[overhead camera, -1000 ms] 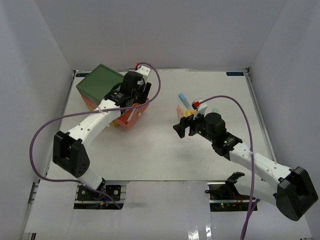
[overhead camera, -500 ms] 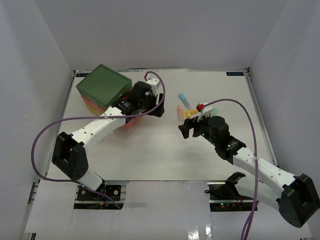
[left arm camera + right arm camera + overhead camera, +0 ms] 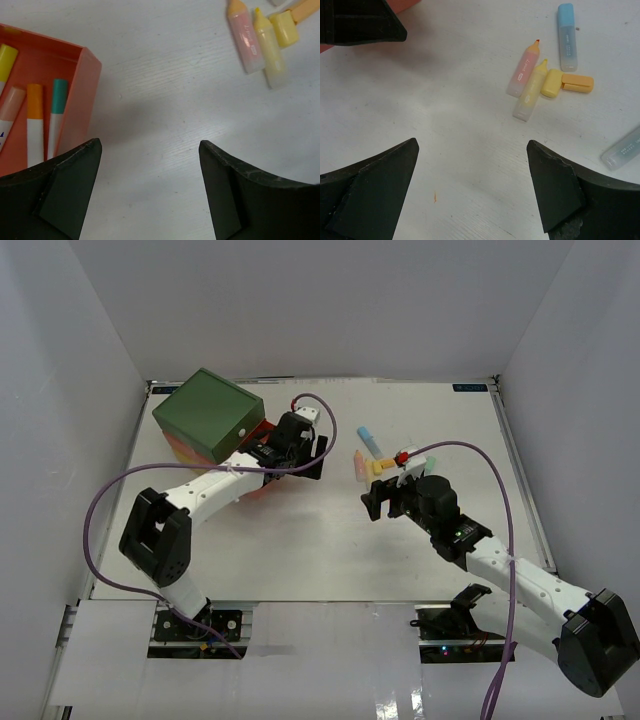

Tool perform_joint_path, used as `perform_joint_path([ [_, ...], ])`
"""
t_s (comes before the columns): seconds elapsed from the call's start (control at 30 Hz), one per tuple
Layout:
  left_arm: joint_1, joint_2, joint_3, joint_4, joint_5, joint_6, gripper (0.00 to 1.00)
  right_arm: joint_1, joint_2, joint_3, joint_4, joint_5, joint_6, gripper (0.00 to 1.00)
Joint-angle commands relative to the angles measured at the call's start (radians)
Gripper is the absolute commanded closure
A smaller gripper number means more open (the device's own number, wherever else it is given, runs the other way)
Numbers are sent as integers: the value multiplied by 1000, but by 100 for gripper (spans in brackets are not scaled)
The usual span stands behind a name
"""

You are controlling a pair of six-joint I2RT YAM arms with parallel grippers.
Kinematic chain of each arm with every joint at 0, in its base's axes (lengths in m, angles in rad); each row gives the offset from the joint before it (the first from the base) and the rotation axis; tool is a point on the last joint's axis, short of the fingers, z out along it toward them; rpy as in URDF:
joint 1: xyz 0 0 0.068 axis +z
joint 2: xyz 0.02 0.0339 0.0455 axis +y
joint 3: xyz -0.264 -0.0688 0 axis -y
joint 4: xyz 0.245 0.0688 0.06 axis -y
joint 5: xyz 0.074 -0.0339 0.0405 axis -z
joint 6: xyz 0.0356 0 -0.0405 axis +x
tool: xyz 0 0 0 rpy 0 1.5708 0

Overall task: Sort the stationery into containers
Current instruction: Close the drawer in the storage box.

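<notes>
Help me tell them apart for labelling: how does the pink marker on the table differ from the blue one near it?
The pink marker shows a bare pointed tip; the blue marker ends blunt, seemingly capped. The pink marker lies slanted, side by side against a yellow marker; the blue marker lies straighter in the right wrist view, apart from both. Both are stubby, pale-bodied and lie flat on the white table.

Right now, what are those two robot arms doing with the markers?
They are sorting markers into a chest. The left arm hangs beside the open orange drawer, which already holds some, jaws open and empty. The right arm hovers with open jaws near the loose pink marker, yellow marker and blue marker on the table.
</notes>
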Motion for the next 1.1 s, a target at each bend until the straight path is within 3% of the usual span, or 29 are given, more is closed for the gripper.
perform_joint_path([
  [0.0, -3, 8, -4, -1, -111, 29, 10, -7, -3, -3, 29, 13, -20, 5],
  [0.5, 7, 71, 56, -63, -387, 105, 9, -18, 16, -19, 30, 9, -29, 5],
  [1.07, 104, 120, 74, 49, -424, 245, 6, -26, 9, -35, 32, 6, -35, 5],
])
